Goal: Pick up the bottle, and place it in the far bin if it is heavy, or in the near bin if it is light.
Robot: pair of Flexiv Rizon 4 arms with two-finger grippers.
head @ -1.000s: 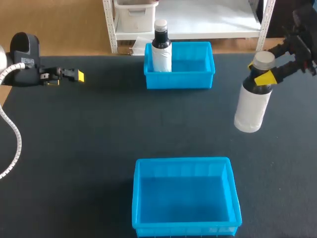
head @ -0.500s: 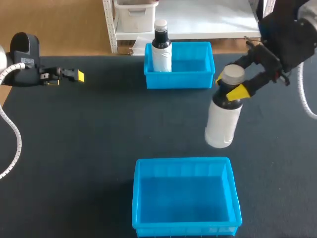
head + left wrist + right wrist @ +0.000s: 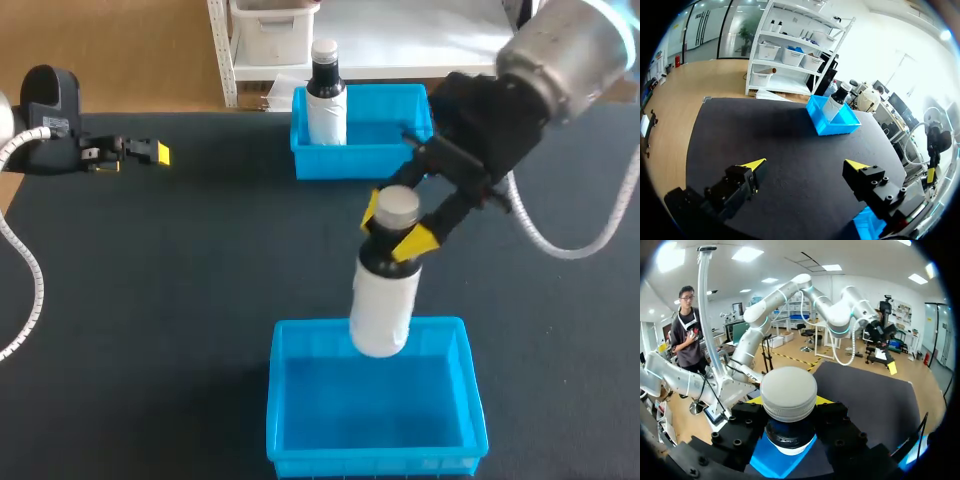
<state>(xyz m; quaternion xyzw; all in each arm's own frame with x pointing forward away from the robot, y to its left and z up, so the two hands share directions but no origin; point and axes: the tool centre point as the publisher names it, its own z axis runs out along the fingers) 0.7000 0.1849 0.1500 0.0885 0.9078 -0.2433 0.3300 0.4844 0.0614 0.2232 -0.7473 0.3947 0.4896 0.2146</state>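
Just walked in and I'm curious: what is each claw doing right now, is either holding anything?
Left gripper: open, holding nothing.
Right gripper: shut on the bottle at its neck.

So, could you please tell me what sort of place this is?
Most likely a robotics lab bench: on a black table, the right tool holds a white bottle over the near blue bin, and a second bottle stands in the far bin.

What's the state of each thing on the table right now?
white bottle: held in the air, upright, over the near bin's far rim
right end effector: shut on the white bottle
left end effector: open, holding nothing
far bin: holds a second bottle, standing upright
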